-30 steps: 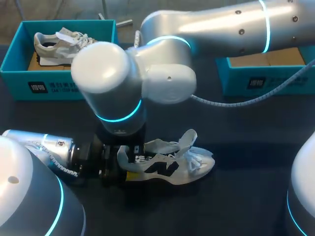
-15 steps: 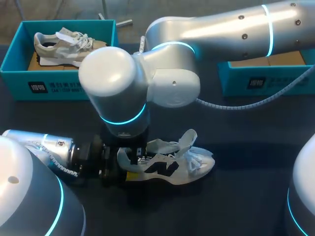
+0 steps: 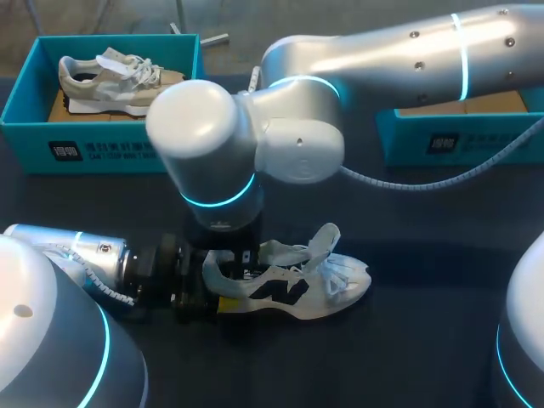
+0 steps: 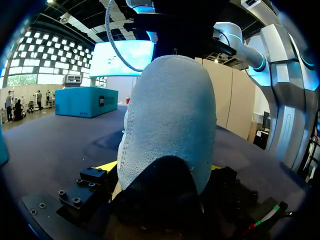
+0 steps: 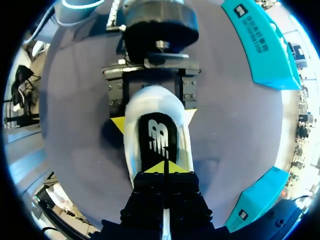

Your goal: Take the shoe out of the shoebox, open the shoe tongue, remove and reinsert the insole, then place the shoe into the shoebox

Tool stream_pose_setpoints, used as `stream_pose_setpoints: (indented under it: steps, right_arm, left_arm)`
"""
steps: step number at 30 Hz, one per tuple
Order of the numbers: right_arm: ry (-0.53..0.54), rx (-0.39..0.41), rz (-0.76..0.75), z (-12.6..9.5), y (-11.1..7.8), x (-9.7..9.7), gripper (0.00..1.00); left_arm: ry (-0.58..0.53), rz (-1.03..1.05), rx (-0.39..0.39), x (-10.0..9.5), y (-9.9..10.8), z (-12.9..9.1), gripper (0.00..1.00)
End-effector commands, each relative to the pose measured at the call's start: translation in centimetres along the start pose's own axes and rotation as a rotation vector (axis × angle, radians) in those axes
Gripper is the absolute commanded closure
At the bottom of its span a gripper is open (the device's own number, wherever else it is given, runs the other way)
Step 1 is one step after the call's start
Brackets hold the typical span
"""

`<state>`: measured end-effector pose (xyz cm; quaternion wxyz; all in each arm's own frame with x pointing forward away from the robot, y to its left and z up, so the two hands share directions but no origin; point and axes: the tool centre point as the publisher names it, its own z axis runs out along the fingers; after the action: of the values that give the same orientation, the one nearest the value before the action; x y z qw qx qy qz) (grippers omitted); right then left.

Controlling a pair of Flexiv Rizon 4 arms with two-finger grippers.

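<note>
The white knit sneaker (image 3: 289, 285) is steadied on the dark tabletop (image 3: 425, 340), heel pinched by the left hand (image 5: 154, 120), seemingly so the black insole (image 5: 157, 142) can be reached by the right hand (image 5: 165, 167), its tips pressed together

Print on the shoebox (image 3: 34, 144) wall (unlike the insole (image 5: 159, 142) logo) is only partly legible.

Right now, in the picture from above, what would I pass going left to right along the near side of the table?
Left arm → left gripper, closed on the heel → white shoe, its toe pointing right.
</note>
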<state>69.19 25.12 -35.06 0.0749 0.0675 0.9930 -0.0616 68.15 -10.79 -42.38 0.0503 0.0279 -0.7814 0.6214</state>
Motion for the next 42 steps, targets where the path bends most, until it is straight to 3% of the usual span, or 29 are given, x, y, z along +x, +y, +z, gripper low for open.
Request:
stream_pose_setpoints:
  steps: [1,8,28,31,42]
  right_arm:
    - [0.025,-0.011,-0.004,1.8,-0.1,-0.4,1.00]
    - [0.040,-0.001,0.018,3.2,-1.2,-0.3,1.00]
    - [0.045,0.018,0.067,3.7,-4.5,-0.6,1.00]
    - [0.044,0.017,0.067,3.8,-4.6,-0.8,0.81]
    - [0.073,-0.015,0.065,4.8,-5.1,-1.1,0.80]
  left_arm:
    - [-0.001,-0.001,-0.002,0.0,0.3,0.0,1.00]
    - [-0.001,-0.001,-0.002,0.0,0.3,0.0,1.00]
    - [-0.001,-0.001,-0.002,0.0,0.3,0.0,1.00]
    - [-0.001,-0.001,-0.002,0.0,0.3,0.0,1.00]
    - [-0.001,-0.001,-0.002,0.0,0.3,0.0,1.00]
